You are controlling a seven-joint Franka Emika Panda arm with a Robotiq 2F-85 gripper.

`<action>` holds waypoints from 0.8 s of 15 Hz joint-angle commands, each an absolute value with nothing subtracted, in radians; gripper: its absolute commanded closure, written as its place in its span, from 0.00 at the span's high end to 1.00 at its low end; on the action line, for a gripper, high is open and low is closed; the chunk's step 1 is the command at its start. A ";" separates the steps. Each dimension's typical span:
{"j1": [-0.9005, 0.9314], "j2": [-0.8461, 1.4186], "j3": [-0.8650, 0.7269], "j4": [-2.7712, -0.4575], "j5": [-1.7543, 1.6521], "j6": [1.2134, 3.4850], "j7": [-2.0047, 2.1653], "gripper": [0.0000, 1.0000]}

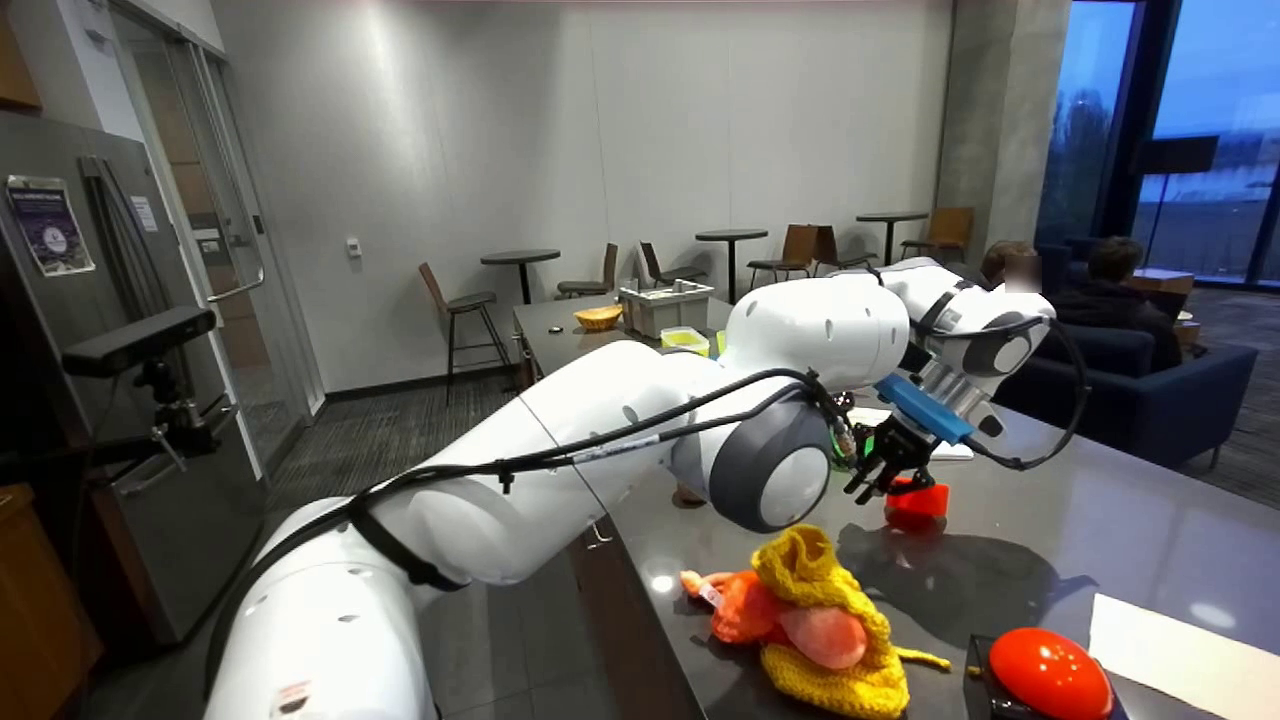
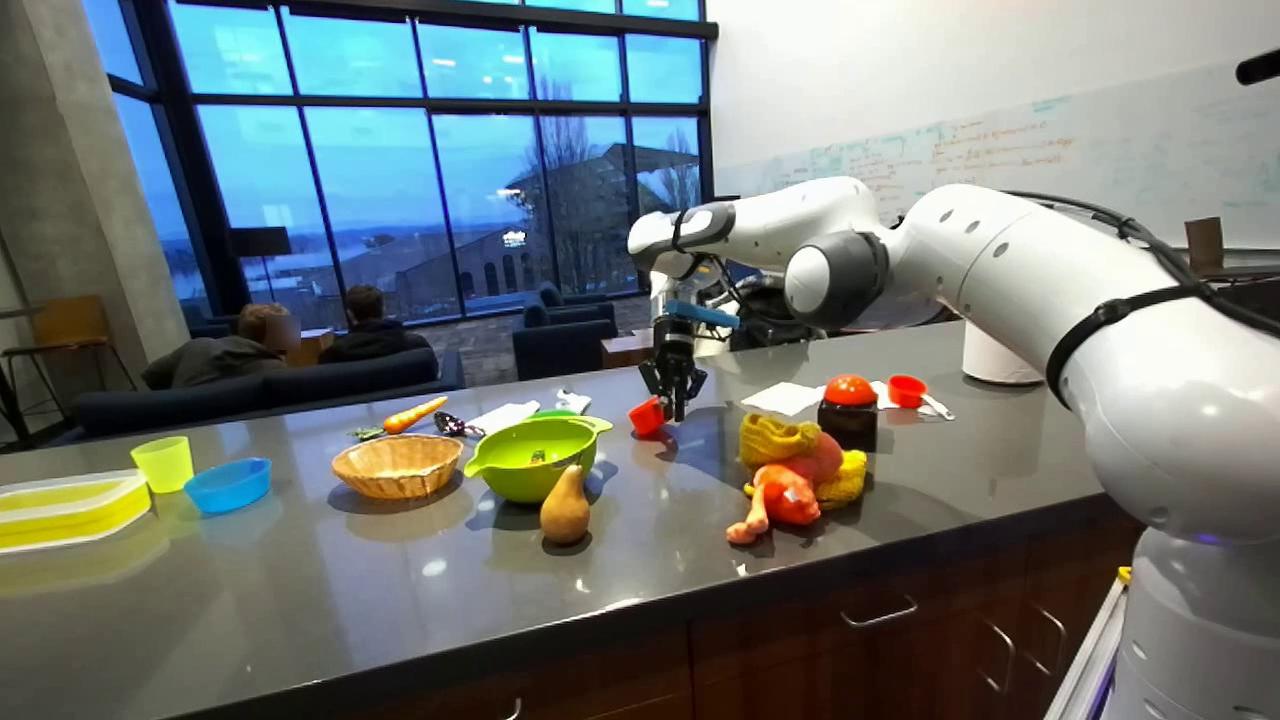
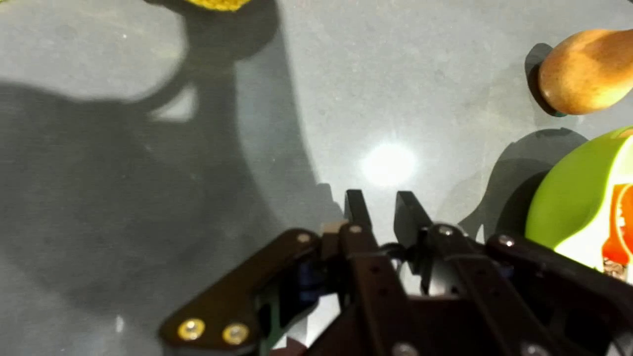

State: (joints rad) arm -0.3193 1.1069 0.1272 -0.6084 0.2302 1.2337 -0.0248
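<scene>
1. In an exterior view, at the left edge, stands one yellow tub; its content I cannot make out. Beside it are one lime cup and one blue bowl.
2. Left of the centre there is one wicker basket, and behind it one carrot.
3. Near the centre is one green bowl. The wrist view, at its right edge, shows an orange-red thing inside it. One pear stands upright before the bowl.
4. Slightly right of it is the red cup. It looks tilted, its upper edge climbing towards the right; where its mouth points, and its long axis, I cannot tell.
5. The gripper hangs just right of this cup. A narrow gap separates its fingertips; whether they clamp something deeper, I cannot tell.
6. Farther right are one yellow knitted piece, partly around one orange toy, then one red button and the second red cup, so two red cups.
</scene>
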 commanded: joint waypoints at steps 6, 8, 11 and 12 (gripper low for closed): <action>-0.274 0.992 0.130 -0.686 0.232 1.233 0.025 0.05; -0.264 0.978 0.132 -0.694 0.234 1.235 0.023 0.05; -0.254 0.958 0.135 -0.719 0.239 1.241 0.021 0.05; -0.253 0.953 0.136 -0.726 0.239 1.242 0.021 0.05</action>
State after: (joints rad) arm -0.2545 1.0101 0.1327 -0.6514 0.2302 1.2334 0.0091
